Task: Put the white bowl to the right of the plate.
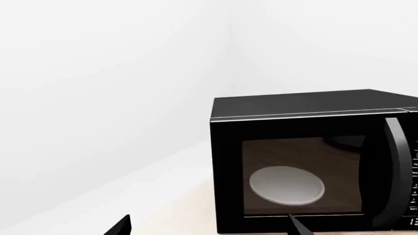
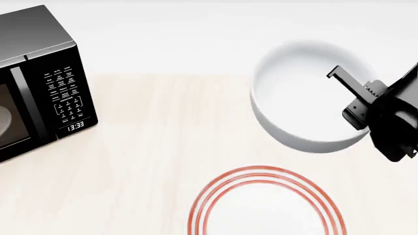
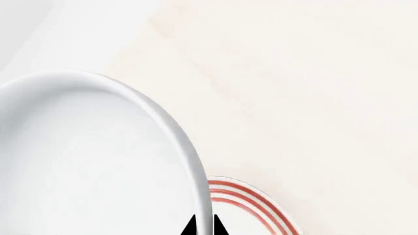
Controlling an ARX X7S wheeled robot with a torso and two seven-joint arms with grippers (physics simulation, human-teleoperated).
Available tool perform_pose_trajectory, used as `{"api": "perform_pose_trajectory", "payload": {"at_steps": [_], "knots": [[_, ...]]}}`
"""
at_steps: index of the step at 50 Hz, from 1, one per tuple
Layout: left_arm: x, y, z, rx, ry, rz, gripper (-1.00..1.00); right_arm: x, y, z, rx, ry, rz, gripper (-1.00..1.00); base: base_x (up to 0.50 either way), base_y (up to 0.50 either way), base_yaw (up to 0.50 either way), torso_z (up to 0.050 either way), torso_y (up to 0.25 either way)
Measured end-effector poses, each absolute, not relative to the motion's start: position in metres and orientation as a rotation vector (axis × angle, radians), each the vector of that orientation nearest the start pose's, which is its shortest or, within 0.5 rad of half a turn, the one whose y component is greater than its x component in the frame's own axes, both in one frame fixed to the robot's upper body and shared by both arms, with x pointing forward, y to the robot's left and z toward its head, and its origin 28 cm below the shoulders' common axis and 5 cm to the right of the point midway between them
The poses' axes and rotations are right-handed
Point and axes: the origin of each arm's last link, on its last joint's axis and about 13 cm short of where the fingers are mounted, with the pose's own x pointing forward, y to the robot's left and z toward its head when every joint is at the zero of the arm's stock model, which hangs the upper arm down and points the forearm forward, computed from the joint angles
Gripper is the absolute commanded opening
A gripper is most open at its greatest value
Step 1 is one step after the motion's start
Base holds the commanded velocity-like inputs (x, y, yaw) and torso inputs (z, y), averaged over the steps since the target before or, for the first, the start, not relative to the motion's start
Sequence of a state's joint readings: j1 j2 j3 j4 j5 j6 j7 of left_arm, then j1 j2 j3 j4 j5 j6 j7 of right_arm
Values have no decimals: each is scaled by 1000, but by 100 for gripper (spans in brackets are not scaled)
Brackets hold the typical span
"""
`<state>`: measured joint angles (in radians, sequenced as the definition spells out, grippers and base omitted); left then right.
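The white bowl [image 2: 297, 98] is tilted and held above the table at the right in the head view, behind the plate [image 2: 267, 205] with red rings at the front edge. My right gripper [image 2: 356, 105] is shut on the bowl's right rim. In the right wrist view the fingertips [image 3: 193, 227] pinch the bowl's rim [image 3: 196, 166], with the plate [image 3: 251, 203] below. My left gripper [image 1: 209, 227] is open and empty, facing the microwave; it is out of the head view.
A black microwave [image 2: 39, 83] stands at the left of the light wooden table [image 2: 163, 137], door shut, a pale dish [image 1: 286, 185] behind its window. A white wall runs behind.
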<state>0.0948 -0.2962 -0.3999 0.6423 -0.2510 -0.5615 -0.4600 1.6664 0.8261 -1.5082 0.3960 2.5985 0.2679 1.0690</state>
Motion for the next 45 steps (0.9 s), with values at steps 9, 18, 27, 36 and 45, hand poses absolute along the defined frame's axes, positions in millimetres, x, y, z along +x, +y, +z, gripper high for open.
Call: {"api": "perform_pose_trajectory", "payload": {"at_steps": [9, 18, 27, 36, 45], "knots": [[167, 314, 118, 105, -88, 689, 100, 334, -210, 296, 759, 732, -543, -100, 0, 0, 0, 0, 1], [168, 314, 117, 109, -87, 689, 100, 323, -237, 286, 814, 725, -632, -100, 0, 0, 0, 0, 1], [168, 314, 117, 111, -86, 691, 100, 313, -256, 279, 854, 720, -696, -100, 0, 0, 0, 0, 0], [168, 313, 117, 113, -86, 694, 100, 305, -270, 273, 885, 718, -741, -100, 0, 0, 0, 0, 1], [169, 313, 117, 115, -86, 696, 100, 298, -282, 265, 903, 717, -781, -100, 0, 0, 0, 0, 0]]}}
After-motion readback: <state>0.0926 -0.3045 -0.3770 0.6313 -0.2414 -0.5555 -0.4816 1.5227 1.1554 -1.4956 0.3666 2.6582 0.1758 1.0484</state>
